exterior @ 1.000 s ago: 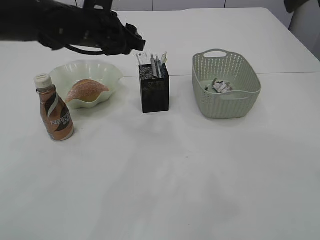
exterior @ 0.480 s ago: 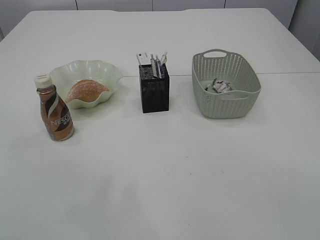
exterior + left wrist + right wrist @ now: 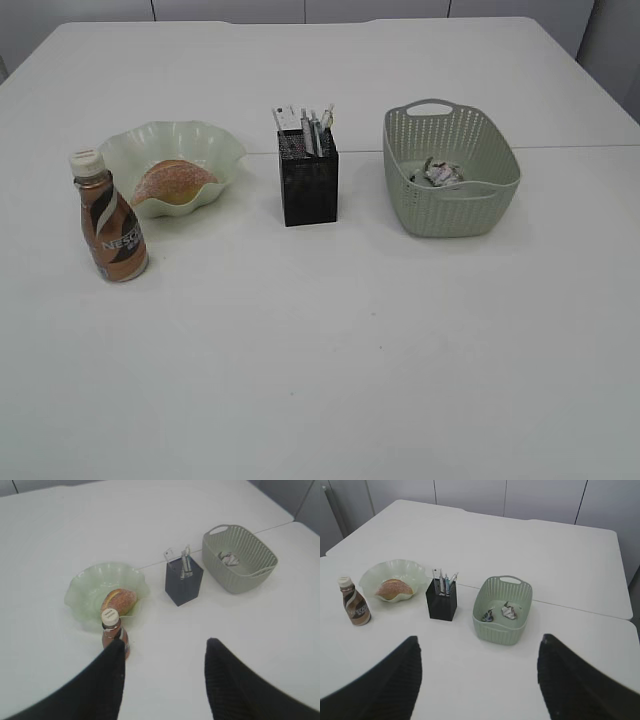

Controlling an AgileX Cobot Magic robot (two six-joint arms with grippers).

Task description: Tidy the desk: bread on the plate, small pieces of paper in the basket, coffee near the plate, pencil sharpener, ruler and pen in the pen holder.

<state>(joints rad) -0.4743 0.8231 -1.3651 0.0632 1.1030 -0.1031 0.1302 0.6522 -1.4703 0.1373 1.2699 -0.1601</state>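
Resting in the plate [image 3: 215, 140], the bread [image 3: 172, 182] is seen beside the coffee [image 3: 109, 220]. Pens are stood in the holder [image 3: 309, 188]; crumpled paper [image 3: 438, 172] lies in the basket [image 3: 462, 215]. Both grippers, left [image 3: 165, 652] and right [image 3: 479, 652], are held released and empty above the desk [image 3: 330, 350].

Seen from the left hand [image 3: 162, 680], the coffee [image 3: 115, 637] stands on the counter [image 3: 330, 370] nearest, just ahead of the left fingertip, with the plate [image 3: 82, 597] directly behind it and the bread [image 3: 120, 601] lying in that plate. The pen holder [image 3: 184, 582] stands ahead, right of the plate, and the basket [image 3: 252, 575] lies farther right. From the right hand [image 3: 480, 680], the basket sits straight ahead with paper pieces [image 3: 508, 611] inside, the pen holder to its left.
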